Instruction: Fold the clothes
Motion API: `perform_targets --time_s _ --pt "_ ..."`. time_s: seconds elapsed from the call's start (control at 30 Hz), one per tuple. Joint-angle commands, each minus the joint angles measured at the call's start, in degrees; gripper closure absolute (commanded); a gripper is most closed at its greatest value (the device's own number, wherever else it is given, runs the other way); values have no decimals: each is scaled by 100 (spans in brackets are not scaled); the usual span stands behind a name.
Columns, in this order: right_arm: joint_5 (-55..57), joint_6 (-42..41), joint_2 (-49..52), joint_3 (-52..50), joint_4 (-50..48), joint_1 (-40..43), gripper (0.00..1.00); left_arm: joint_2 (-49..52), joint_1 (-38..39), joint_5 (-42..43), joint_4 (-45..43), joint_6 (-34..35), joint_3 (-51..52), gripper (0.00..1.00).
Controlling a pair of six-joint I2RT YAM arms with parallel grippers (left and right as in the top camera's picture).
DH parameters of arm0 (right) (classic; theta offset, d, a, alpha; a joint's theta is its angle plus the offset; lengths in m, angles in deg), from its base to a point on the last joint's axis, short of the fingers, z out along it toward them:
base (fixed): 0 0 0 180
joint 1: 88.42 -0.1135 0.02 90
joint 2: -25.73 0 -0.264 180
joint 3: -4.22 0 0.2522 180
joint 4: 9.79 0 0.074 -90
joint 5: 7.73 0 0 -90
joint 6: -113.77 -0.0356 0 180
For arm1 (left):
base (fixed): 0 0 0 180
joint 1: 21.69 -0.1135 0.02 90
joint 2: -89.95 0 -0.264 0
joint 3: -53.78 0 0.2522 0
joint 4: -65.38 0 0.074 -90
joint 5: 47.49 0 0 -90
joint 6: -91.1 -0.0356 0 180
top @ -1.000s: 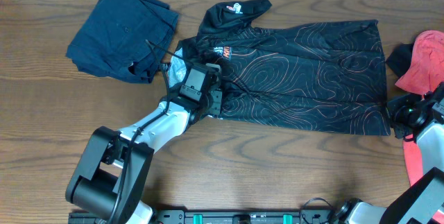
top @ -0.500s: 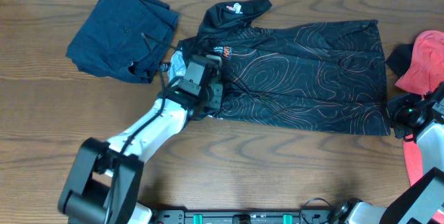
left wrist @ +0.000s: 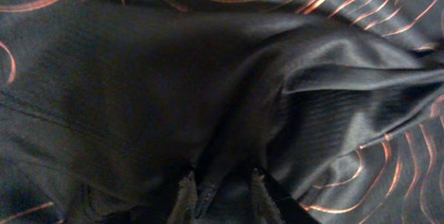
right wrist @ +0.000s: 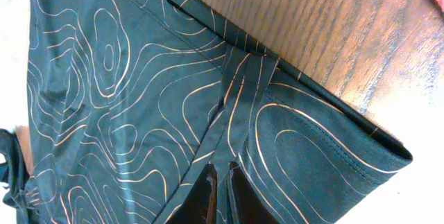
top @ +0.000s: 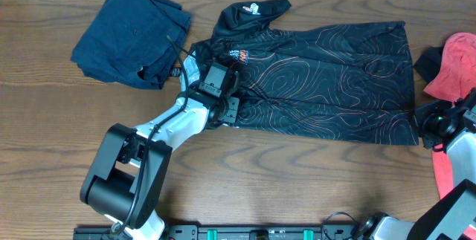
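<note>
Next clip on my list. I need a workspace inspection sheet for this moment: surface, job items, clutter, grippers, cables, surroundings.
Surface: wooden table, brown grain, no spills seen.
Job's things: black jersey spread flat mid-table, one sleeve flipped up at its top left.
Clutter: navy garment folded at upper left, touching the jersey's left end; coral-red garment at the right edge.
Grippers: left gripper part open around a ridge of jersey fabric near its left end; right gripper closed on a fold at the lower right hem.
Cables: black cable loops from the left arm over the navy garment's edge.
Surroundings: mounting rail along the near edge; otherwise nothing seen.
</note>
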Motion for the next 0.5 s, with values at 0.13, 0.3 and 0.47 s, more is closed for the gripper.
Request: perform_targets --time_s 0.13,0.3,0.47 --pt "31 -55 28 52 -2 -57 94 87 -20 -216 -142 -83 -4 81" --pt "31 -55 28 52 -4 -57 94 -70 -17 -210 -125 -81 -136 94" --pt "31 -55 28 52 -4 -57 94 -529 -4 -212 111 -83 -284 94"
